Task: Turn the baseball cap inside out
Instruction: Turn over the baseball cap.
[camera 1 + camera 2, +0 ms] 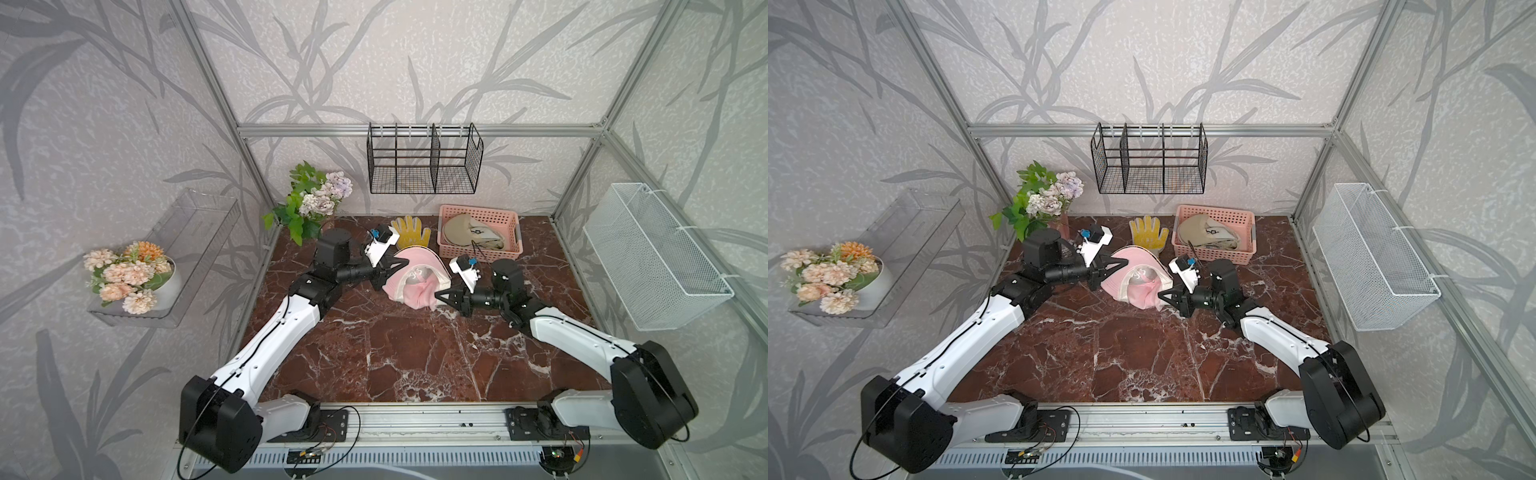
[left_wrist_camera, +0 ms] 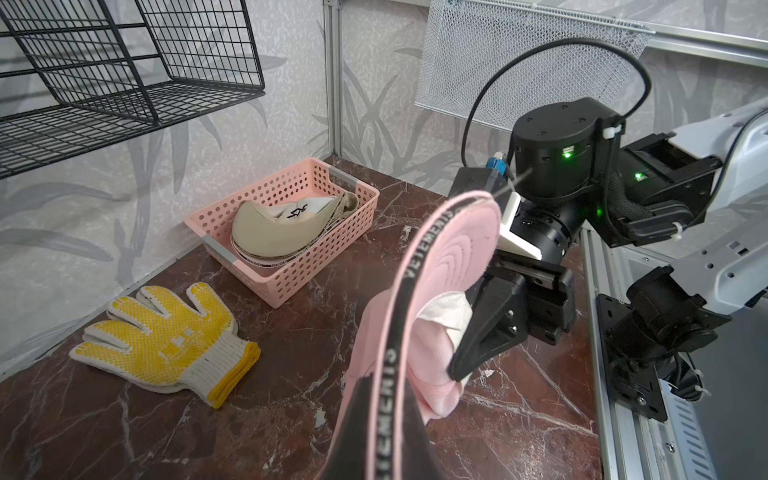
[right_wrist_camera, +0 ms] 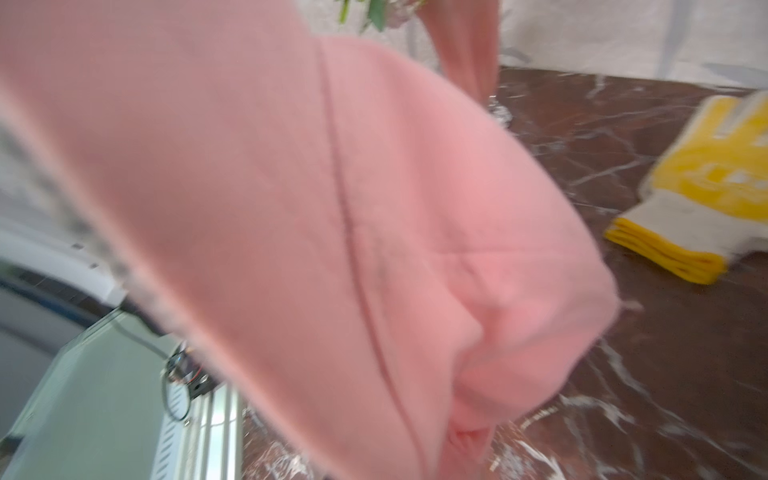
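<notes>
One pink baseball cap [image 1: 415, 284] sits rear-centre on the tabletop [image 1: 395, 353] between two grippers, left gripper [image 1: 406, 262] clamped shut on its rim, right gripper [image 1: 437, 296] pinched shut on crown fabric; behind: one beige cap [image 1: 469, 237] in one pink basket [image 1: 478, 210], one yellow glove stack [image 1: 411, 232].

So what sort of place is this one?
Likely a robot test cell dressed as a home: aluminium frame holding wallpaper panels, a mounting rail along the marble-look table, flowers.
</notes>
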You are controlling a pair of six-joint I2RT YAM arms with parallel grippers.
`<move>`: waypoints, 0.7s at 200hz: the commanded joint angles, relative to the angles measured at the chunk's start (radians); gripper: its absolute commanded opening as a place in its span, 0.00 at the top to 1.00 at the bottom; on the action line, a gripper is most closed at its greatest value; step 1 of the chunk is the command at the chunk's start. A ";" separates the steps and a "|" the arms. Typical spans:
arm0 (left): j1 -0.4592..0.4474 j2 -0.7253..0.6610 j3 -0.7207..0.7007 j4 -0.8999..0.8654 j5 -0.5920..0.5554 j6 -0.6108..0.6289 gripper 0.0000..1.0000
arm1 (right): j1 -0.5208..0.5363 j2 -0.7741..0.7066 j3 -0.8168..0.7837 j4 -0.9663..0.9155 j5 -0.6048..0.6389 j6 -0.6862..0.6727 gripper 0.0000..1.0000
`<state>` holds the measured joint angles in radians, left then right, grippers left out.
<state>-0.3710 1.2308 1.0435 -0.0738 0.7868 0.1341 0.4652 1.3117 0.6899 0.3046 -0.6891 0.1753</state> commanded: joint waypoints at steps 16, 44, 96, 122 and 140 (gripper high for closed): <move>0.003 0.000 0.005 0.070 0.039 -0.070 1.00 | 0.079 -0.053 0.029 -0.069 0.652 0.083 0.98; 0.002 0.001 0.041 0.031 0.103 -0.086 1.00 | 0.093 -0.016 0.082 -0.212 0.896 0.136 0.96; 0.003 -0.020 0.083 0.051 0.165 -0.159 1.00 | 0.092 0.116 0.176 -0.386 0.967 0.234 0.83; 0.003 -0.025 0.088 0.080 0.155 -0.201 1.00 | 0.092 0.155 0.191 -0.406 0.947 0.239 0.73; 0.003 -0.026 0.090 0.097 0.150 -0.222 1.00 | 0.092 0.179 0.208 -0.442 0.957 0.251 0.73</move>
<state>-0.3679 1.2514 1.0599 -0.0982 0.8391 -0.0269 0.5808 1.4364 0.8890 0.0311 0.1696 0.3889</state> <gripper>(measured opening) 0.079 0.267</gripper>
